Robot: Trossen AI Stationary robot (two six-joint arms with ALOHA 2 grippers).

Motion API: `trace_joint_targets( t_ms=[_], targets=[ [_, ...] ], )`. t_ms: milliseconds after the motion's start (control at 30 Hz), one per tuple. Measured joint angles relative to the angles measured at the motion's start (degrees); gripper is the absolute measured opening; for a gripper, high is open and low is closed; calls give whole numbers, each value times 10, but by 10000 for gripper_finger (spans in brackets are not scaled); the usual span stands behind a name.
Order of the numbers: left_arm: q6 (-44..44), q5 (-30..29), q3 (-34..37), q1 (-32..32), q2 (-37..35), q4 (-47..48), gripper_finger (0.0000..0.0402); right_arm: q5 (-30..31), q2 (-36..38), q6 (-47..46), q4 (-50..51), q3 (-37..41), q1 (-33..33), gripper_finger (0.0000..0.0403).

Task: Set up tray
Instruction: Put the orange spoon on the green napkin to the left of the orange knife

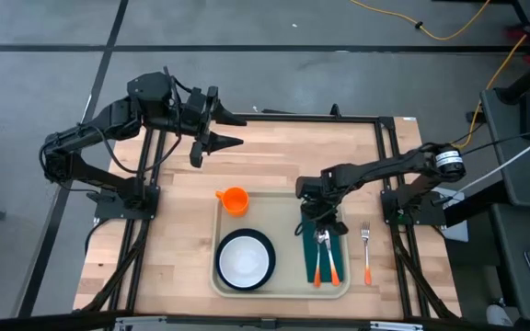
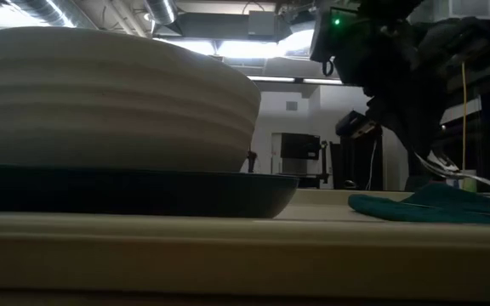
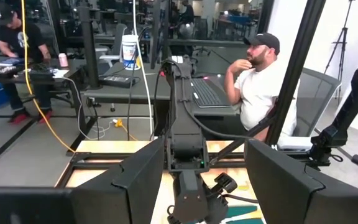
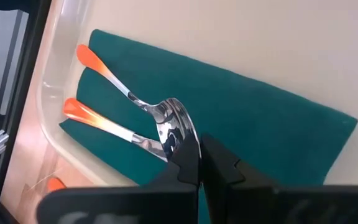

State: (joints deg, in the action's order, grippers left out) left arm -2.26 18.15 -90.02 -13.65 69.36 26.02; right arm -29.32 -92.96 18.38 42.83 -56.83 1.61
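Note:
The beige tray (image 1: 283, 291) lies in the middle of the table. On it stand an orange cup (image 1: 234, 199) at its far left corner and a white bowl (image 1: 244, 260) on a dark teal plate (image 1: 267, 268). A teal napkin (image 1: 339, 248) lies on its right part. Two orange-handled utensils (image 1: 326, 267) rest on the napkin, one a spoon (image 4: 176, 121). My right gripper (image 1: 325, 223) stands over their metal ends, fingers shut (image 4: 202, 158). My left gripper (image 1: 226, 129) waits raised at the far left, open (image 3: 204, 146). My right gripper is at the metal end (image 4: 160, 148) of the nearer orange-handled utensil, coming from above, slanting down. Its left finger (image 4: 188, 163) hides the place of contact. The orange handle (image 4: 82, 113) lies on the napkin. The low view shows a bright strip (image 2: 439, 166) slanting down from the fingertips.
An orange-handled fork (image 1: 366, 250) lies on the wooden table to the right of the tray. Black frame rails (image 1: 389, 165) run along the table's sides. A seated person (image 3: 260, 87) and another person (image 3: 14, 43) show in the room beyond the right side.

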Motion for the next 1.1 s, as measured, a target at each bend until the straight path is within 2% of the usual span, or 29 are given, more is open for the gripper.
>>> trace_joint_targets(
  t_ms=[233,533,833,1100],
  targets=[
    [-1,0,0,0,0,1,216,1,-20,16,3,-36,-20,6],
    [-11,1,0,0,0,19,216,-3,-23,85,134,-71,-47,6],
    [-10,1,0,0,0,21,216,-18,-24,95,128,-71,-52,6],
    [-16,1,0,0,0,21,216,-19,-68,102,127,-71,-52,6]
  ],
)
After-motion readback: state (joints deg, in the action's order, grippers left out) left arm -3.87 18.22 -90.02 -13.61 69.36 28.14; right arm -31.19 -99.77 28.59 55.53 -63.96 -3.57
